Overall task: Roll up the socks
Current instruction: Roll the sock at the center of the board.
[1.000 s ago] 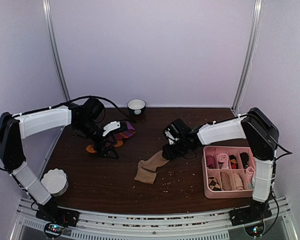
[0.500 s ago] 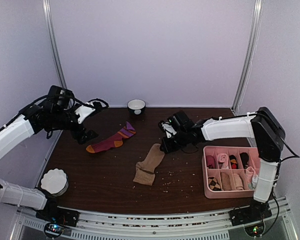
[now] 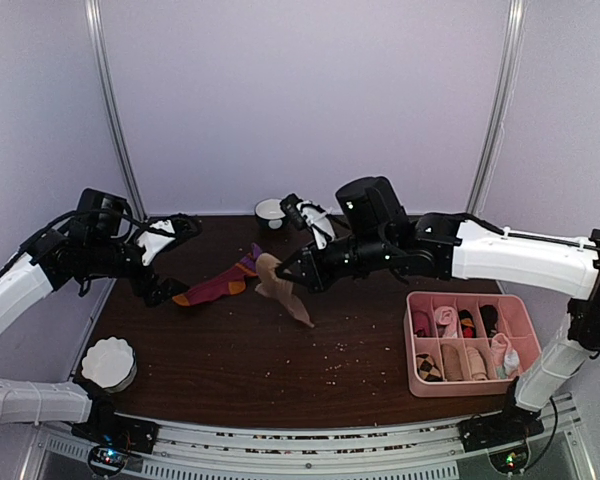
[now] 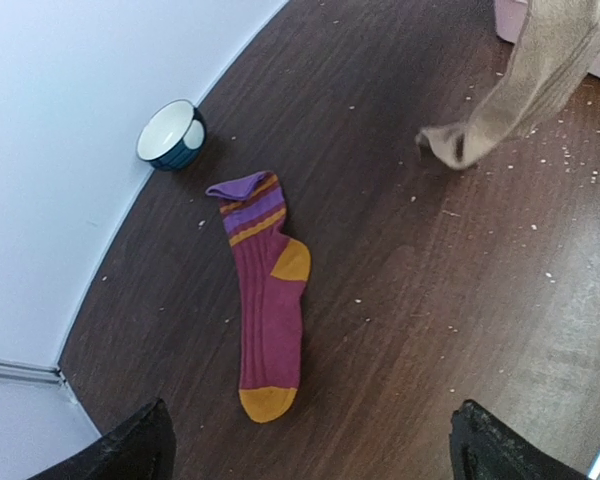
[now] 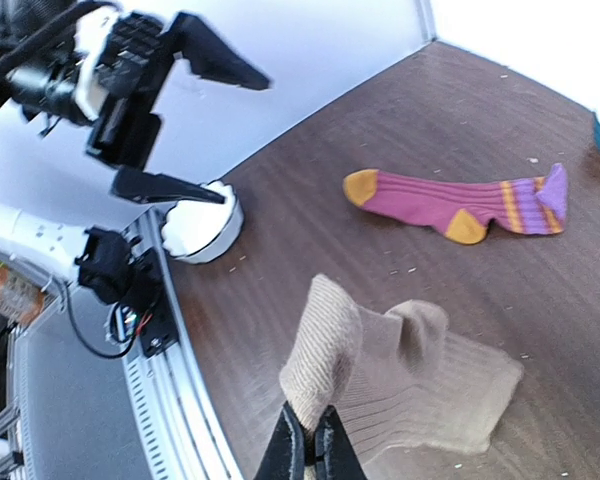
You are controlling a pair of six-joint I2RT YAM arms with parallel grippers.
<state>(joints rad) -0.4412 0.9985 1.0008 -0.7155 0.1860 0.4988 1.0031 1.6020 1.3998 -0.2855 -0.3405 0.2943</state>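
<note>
In the tray (image 3: pixel 462 388) lie sock-rolls (image 3: pixel 446 320); right jaws pinch tan sock (image 5: pixel 420 375), left jaws spread.

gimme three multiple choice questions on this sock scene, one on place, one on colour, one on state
1. In the top view, the dark red sock lies: A right of the tan sock; B left of it; C under it.
2. The dark red sock's heel and toe are: A orange; B green; C white.
3. The right gripper is: A open above the tan sock; B shut on nothing; C shut on the tan sock.

Answers: 1 B, it shows on the left of the hanging tan sock; 2 A, the left wrist view shows both patches orange; 3 C, the right wrist view shows its jaws pinching a fold of tan fabric.
</note>
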